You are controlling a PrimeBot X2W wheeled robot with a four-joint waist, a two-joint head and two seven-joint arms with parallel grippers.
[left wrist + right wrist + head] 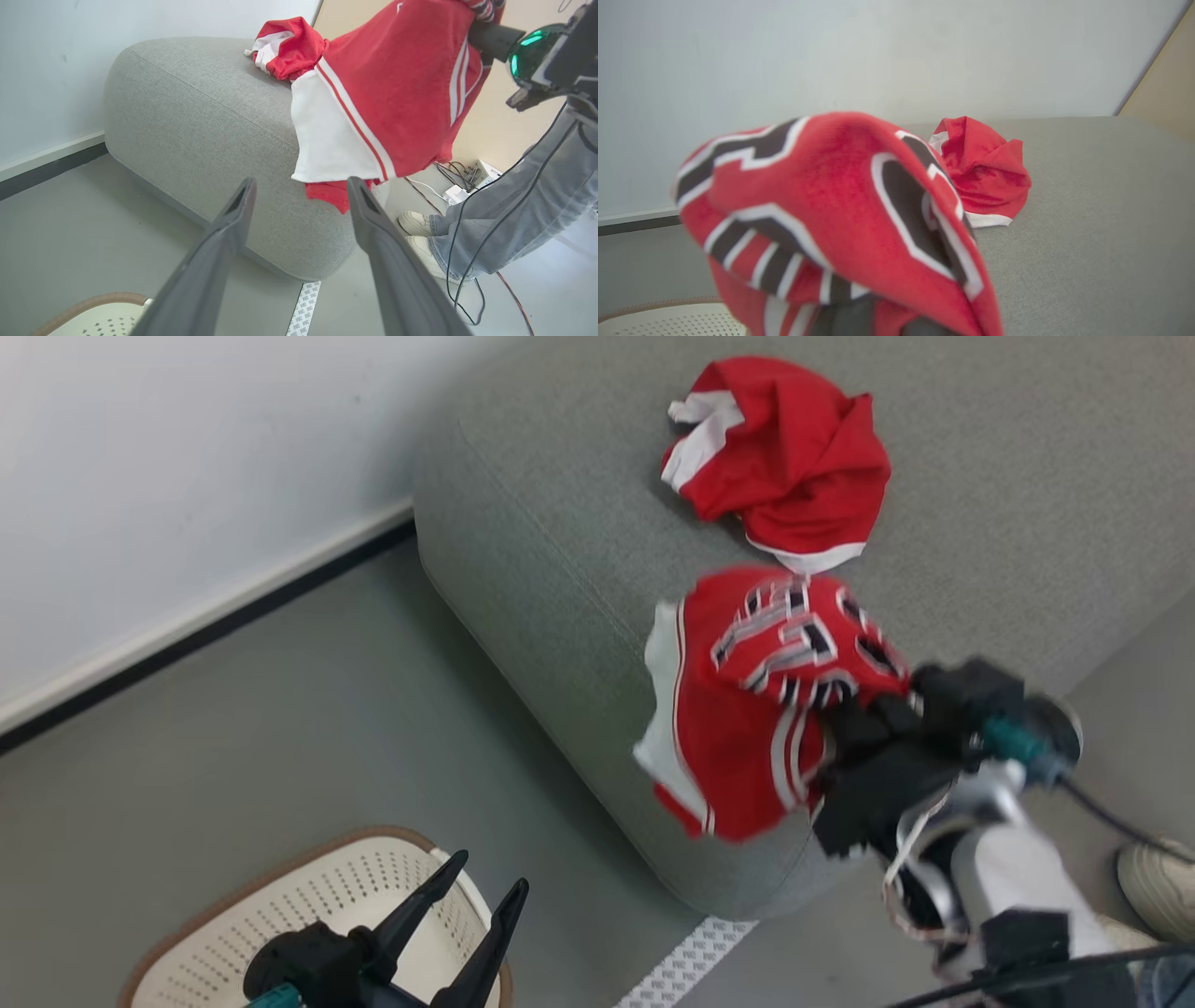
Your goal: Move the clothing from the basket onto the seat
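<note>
A red jersey (766, 700) with black-and-white lettering hangs in the air over the near corner of the grey seat (560, 523), and my right gripper (845, 733) is shut on it. The jersey (840, 219) drapes over that gripper's fingers in the right wrist view. A second crumpled red garment (784, 457) with white trim lies on the seat top, also seen as the red garment (985, 172). My left gripper (481, 887) stands open above the cream basket (280, 915), holding nothing. The jersey (392, 93) hangs ahead of the left fingers (224, 233).
A person's shoes (1158, 887) and jeans-clad legs (514, 205) stand right of the seat, with cables trailing. A white wall with a dark baseboard (187, 635) runs along the left. A white patterned strip (691, 961) lies on the grey floor.
</note>
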